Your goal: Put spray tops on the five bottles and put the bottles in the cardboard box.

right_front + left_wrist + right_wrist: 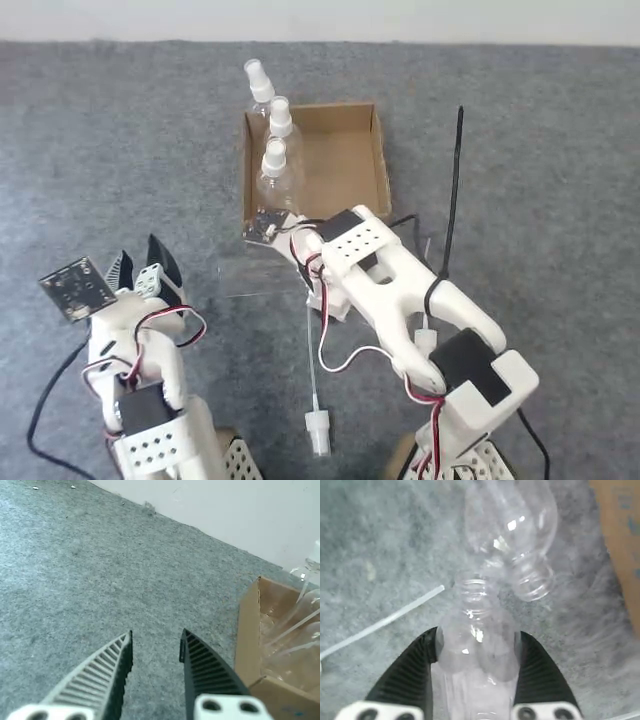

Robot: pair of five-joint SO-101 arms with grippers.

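Clear plastic sits in your right end effector (479,639): its fingers are clamped on an uncapped bottle (475,612), with a second bottle (512,525) lying just ahead, near the box (345,165). Your left end effector (156,642) hangs partly open, holding nothing, over the grey counter (75,570).

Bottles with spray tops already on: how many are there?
3, all standing in a row along one wall of the cardboard box: farthest bottle, middle bottle, nearest bottle. The right arm could hide more.
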